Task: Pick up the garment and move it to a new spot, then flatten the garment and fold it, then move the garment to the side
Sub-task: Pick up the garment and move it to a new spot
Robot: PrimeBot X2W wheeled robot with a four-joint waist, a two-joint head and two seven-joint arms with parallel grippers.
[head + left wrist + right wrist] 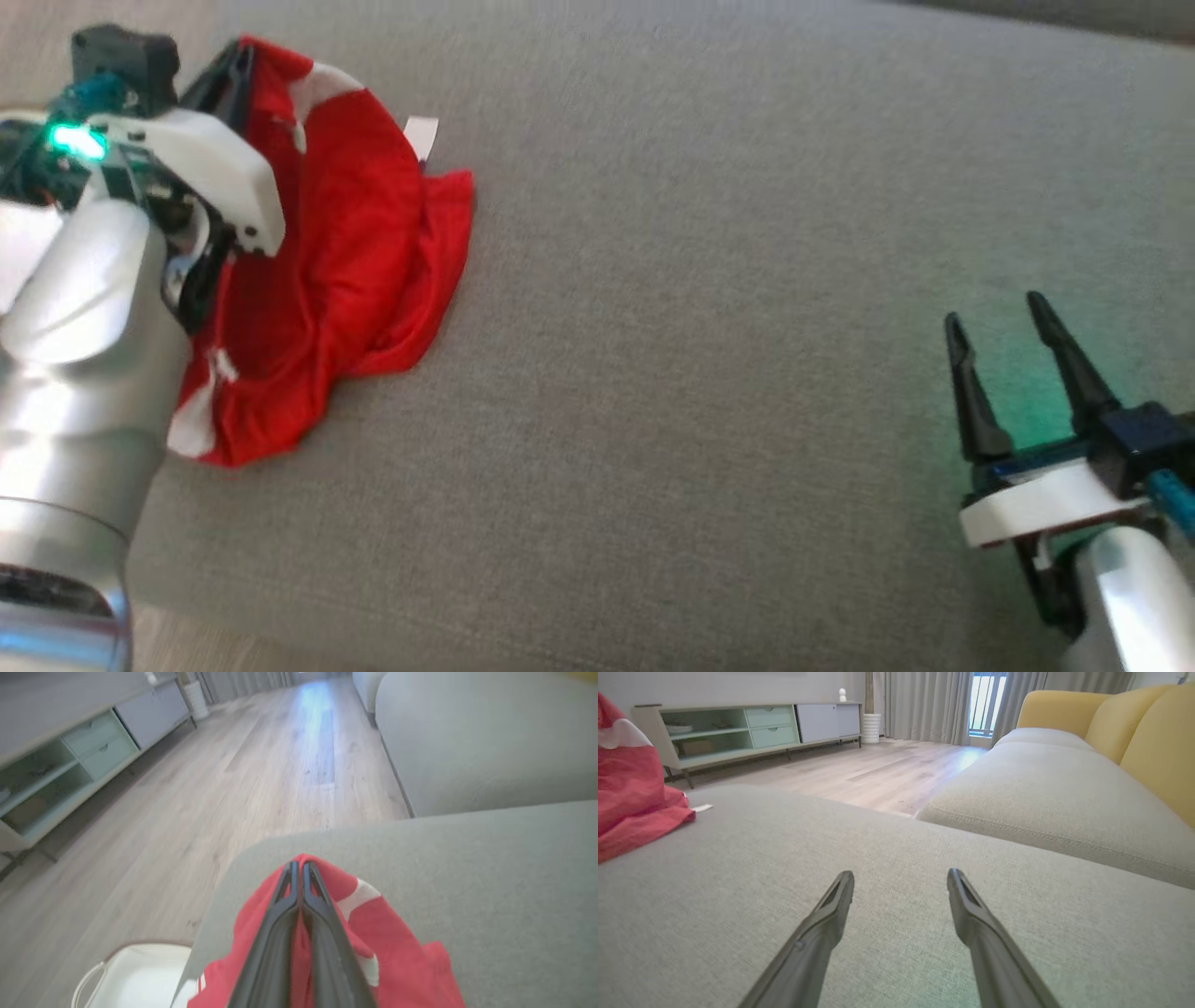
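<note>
One crumpled red-and-white garment (355, 243) lay at the left of the grey woven cushion (709, 280), two dark left fingers (275, 924) clamped together on its raised fold. Two tapered right fingers (971, 392) stood apart over bare weave.

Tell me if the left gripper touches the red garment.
Touching. Left wrist view: left gripper shut on the red garment, cloth bunched around its tips.

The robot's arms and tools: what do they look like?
Silver forearms, white wrist housings. The left tool and right tool each carry two long, tapered black fingers. A green light glows at the left wrist; a teal cable beside the right.
</note>
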